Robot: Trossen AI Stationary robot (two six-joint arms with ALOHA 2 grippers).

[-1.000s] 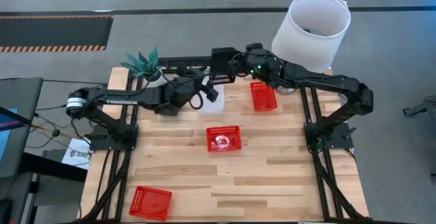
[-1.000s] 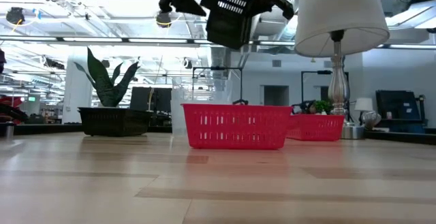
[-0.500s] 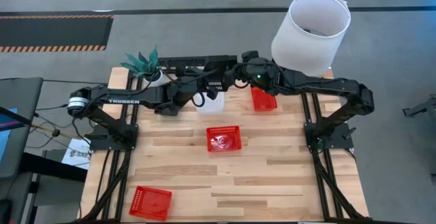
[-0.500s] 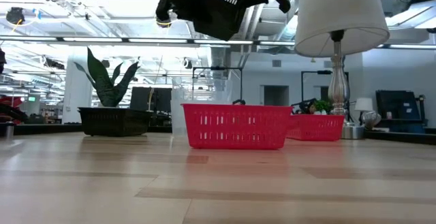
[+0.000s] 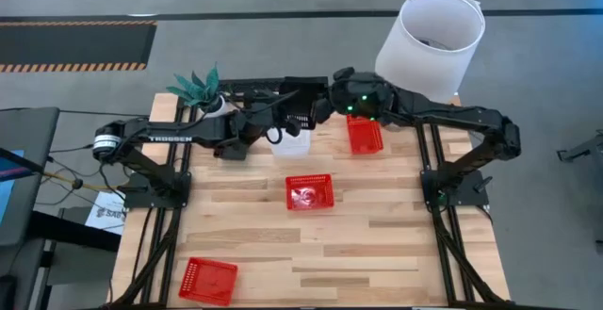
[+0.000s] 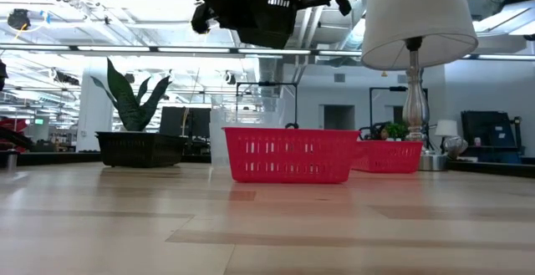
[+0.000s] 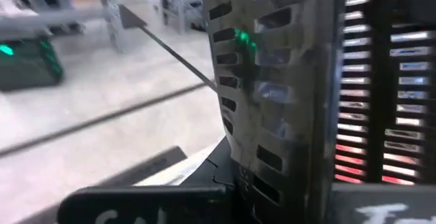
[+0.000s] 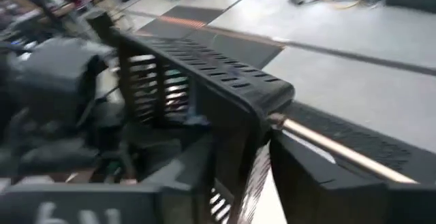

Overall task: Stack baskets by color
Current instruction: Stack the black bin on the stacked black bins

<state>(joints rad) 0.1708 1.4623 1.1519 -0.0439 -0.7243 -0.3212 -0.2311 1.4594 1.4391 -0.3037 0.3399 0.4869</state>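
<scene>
Both arms meet high above the far middle of the tabletop [image 5: 377, 239], with a black mesh basket [image 5: 300, 118] held in the air between them. The left gripper [image 5: 283, 124] reaches in from the left, its fingers clamped tight on that black basket; the left wrist view is filled by the slotted black wall [image 7: 286, 94] close in front of it. The right gripper [image 5: 325, 106] comes in from the right and sits at the basket's far-right edge, its fingers partly parted around the rim, and I cannot tell whether they press on it. In the low view the black basket [image 6: 272, 12] hangs tilted well above the tabletop.

Directly under it stands a clear basket [image 5: 294, 144] at the far middle. A red mesh basket [image 5: 365, 135] lies just right of that, near the right arm. Another red basket [image 5: 309, 192] sits at the middle of the tabletop with something pale inside it, and a third red basket [image 5: 208, 280] lies at the near left corner, well apart from the rest.

A white lampshade [image 5: 430, 44] stands at the far right corner and a small green plant [image 5: 198, 88] at the far left.
</scene>
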